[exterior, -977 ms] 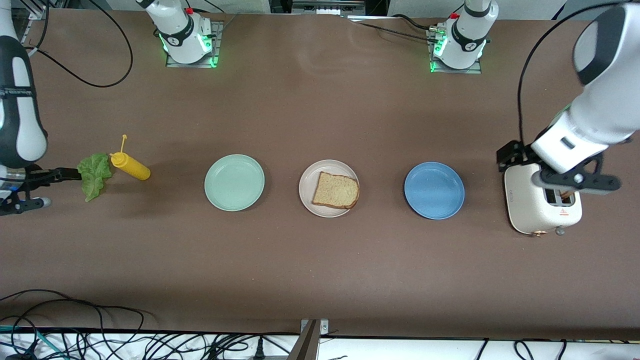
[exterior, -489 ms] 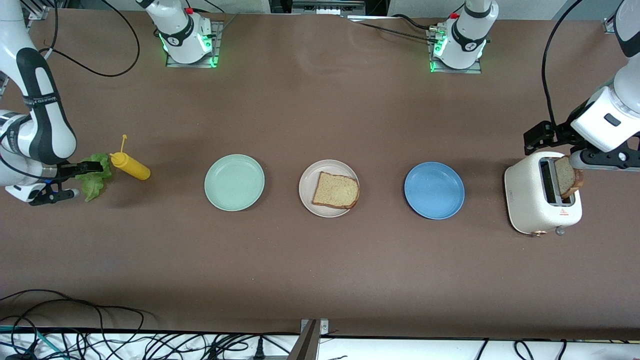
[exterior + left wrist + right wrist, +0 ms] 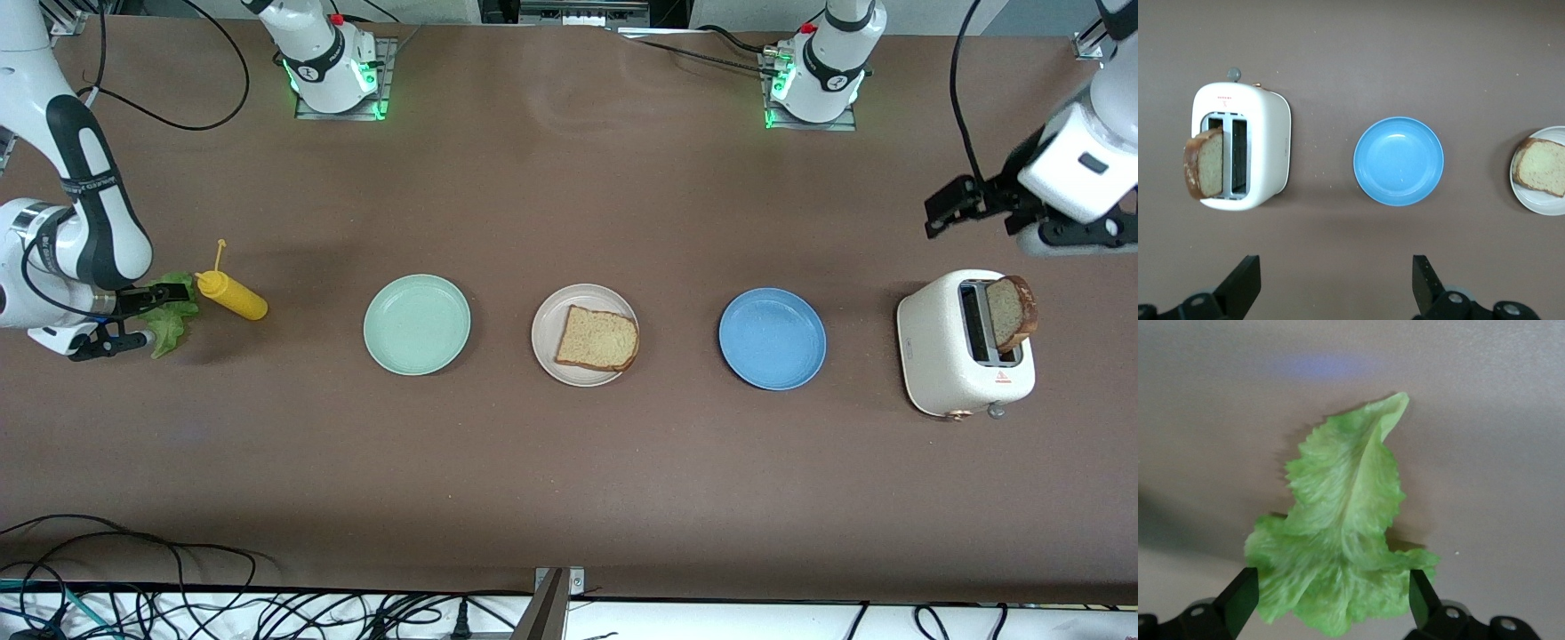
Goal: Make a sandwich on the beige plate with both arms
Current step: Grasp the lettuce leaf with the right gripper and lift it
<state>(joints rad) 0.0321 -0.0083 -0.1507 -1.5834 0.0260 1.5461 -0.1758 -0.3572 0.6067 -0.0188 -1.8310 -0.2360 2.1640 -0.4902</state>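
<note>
The beige plate (image 3: pixel 584 335) sits mid-table with one slice of bread (image 3: pixel 597 339) on it, also seen at the edge of the left wrist view (image 3: pixel 1540 166). A second slice (image 3: pixel 1013 313) leans out of a slot of the white toaster (image 3: pixel 951 347) at the left arm's end. My left gripper (image 3: pixel 1062 238) hangs open and empty over bare table beside the toaster (image 3: pixel 1265 147). A ruffled green lettuce leaf (image 3: pixel 171 313) lies at the right arm's end. My right gripper (image 3: pixel 1331 587) is open, its fingers either side of the leaf's (image 3: pixel 1345 520) broad end.
A mint-green plate (image 3: pixel 416 324) and a blue plate (image 3: pixel 772 338) flank the beige plate. A yellow squeeze bottle (image 3: pixel 231 298) lies on its side right beside the lettuce. Cables trail along the table edge nearest the front camera.
The left gripper rose off the toaster and drew away, leaving the slice leaning out of the slot. The right gripper moved in over the lettuce. Both stayed open.
</note>
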